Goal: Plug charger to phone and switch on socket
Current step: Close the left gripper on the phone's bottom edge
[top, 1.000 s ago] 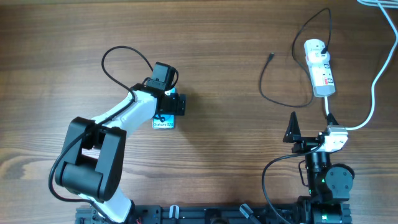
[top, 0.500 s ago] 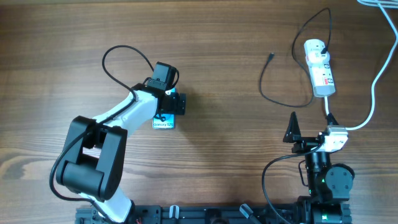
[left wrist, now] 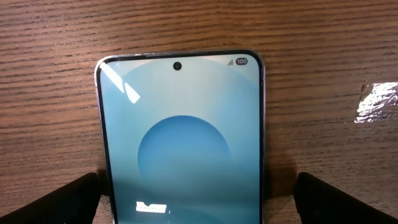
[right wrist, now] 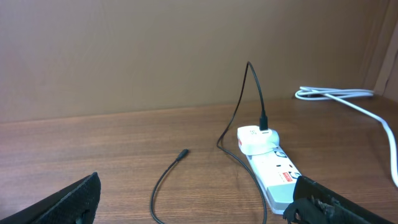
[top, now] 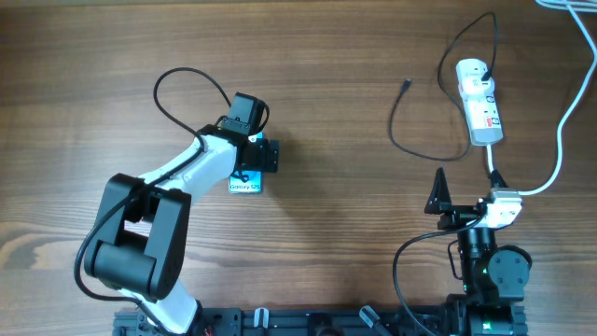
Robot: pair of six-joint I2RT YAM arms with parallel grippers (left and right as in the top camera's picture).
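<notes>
Charger (top: 393, 131), a thin black curling cable, lies in the overhead view on the right half of the brown wooden table (top: 326, 56). Its small black connector tip (top: 407, 85) lies free on the wood, and its other end is plugged into the socket (top: 478, 105), a long white power strip with red markings just beyond the right gripper (top: 465, 189). That gripper is spread wide and empty, with the tip ahead of it and to its left, so the right arm is much the nearer one. Well apart, on the left half, the phone (top: 245, 184), a flat rectangle with a cyan screen, lies with its long axis running away from the robot and the left gripper (top: 254, 157) directly over it. From the left wrist, the phone sits between the fingers (left wrist: 62, 199), which are spread wider than it and not closed on it, with bare wood beyond. From the right wrist, the parted fingers (right wrist: 68, 199) frame the tip lying left of the socket, with open wood around it for a descent, I judge; a thick white cord (right wrist: 348, 102) trails far right.
</notes>
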